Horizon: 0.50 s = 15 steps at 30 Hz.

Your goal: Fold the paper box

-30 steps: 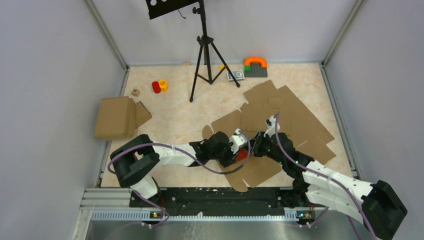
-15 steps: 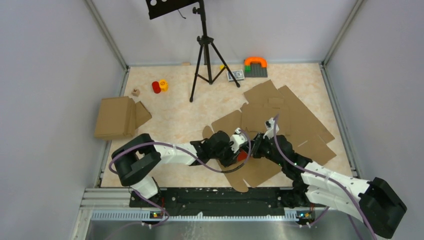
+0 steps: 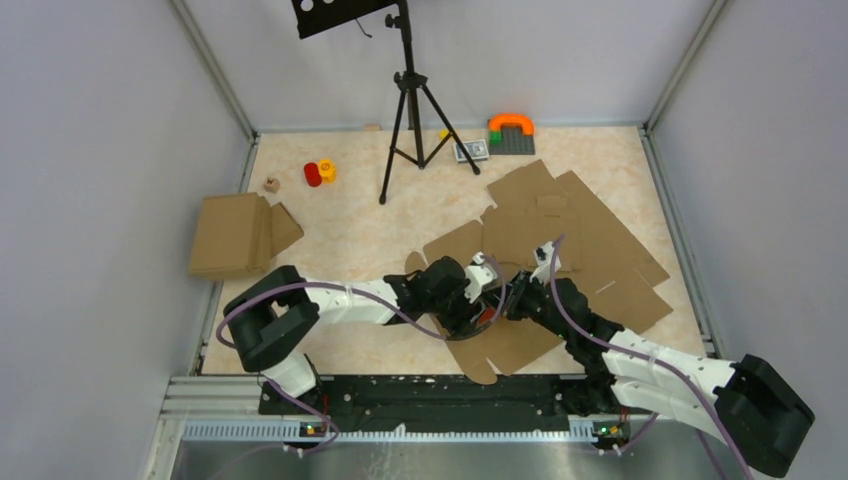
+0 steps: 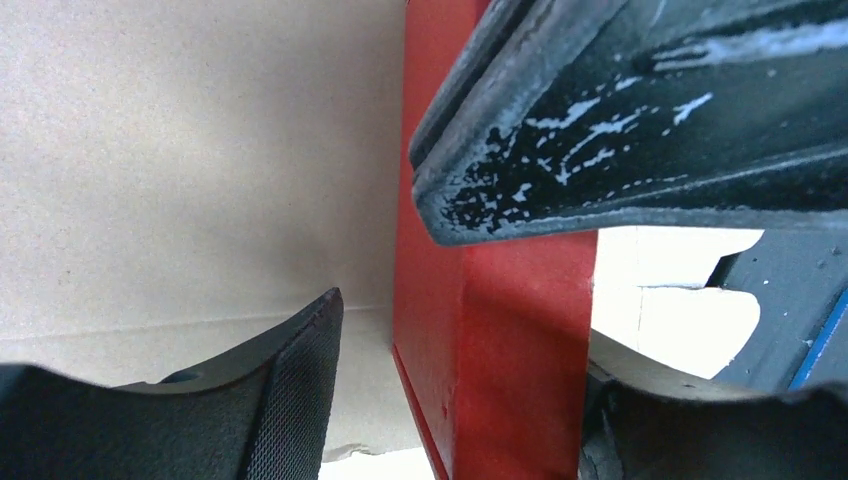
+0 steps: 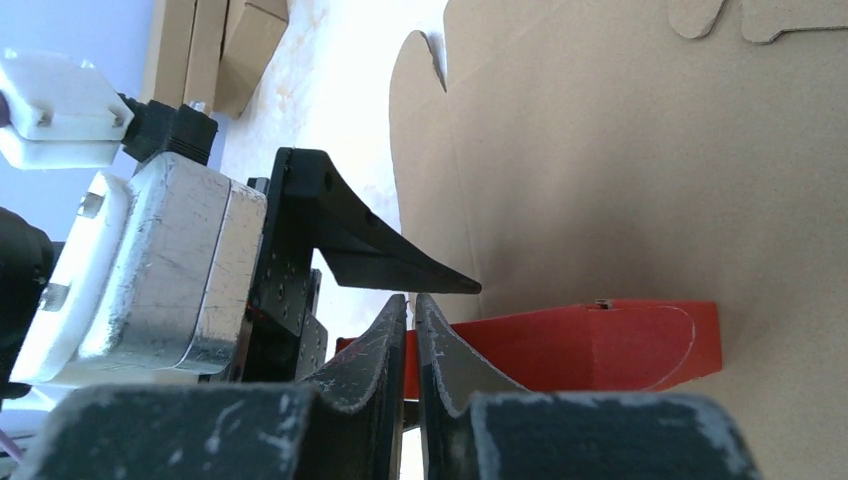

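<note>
The paper box (image 4: 495, 340) is bright red and stands on edge on a brown cardboard sheet (image 4: 200, 150). My left gripper (image 4: 465, 350) is open around it: a clear gap separates the left pad (image 4: 300, 400) from the box, while the right pad sits close against it. My right gripper (image 5: 411, 298) is shut, its fingers almost touching, right in front of the box (image 5: 600, 345). One right finger (image 4: 600, 150) crosses the box's upper part. From above, both grippers (image 3: 478, 305) (image 3: 505, 300) meet over the box (image 3: 486, 316), which is nearly hidden.
Large flat brown cardboard cut-outs (image 3: 580, 230) spread to the right and under the grippers. A folded brown cardboard box (image 3: 235, 235) lies at the left. A black tripod (image 3: 405, 110) stands at the back. Small toys (image 3: 320, 172) and a brick plate (image 3: 511, 130) sit near the far wall.
My left gripper's jaws have opened away from the red box. The right gripper's fingers have drawn a little closer. Both wrists have shifted slightly right.
</note>
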Tool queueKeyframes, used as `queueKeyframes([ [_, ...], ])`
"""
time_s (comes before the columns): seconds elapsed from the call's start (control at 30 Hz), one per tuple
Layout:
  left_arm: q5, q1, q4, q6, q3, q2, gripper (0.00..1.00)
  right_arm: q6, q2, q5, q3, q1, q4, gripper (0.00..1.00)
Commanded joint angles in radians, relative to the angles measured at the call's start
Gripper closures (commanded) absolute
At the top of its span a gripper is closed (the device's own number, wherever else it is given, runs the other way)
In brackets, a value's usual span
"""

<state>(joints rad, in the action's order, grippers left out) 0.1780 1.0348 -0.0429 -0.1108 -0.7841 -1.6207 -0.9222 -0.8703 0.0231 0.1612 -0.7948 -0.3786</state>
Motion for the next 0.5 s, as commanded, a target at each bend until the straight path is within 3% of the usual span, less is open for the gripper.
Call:
queueKeyframes([
  [0.0, -0.006, -0.002, 0.112, 0.004, -0.082, 0.036, 0.36, 0.013, -0.015, 0.027, -0.041, -0.009, 0.138, 0.93],
  [0.47, -0.025, 0.027, 0.282, -0.011, -0.25, -0.034, 0.35, -0.003, -0.047, 0.052, -0.071, -0.009, 0.039, 0.93],
])
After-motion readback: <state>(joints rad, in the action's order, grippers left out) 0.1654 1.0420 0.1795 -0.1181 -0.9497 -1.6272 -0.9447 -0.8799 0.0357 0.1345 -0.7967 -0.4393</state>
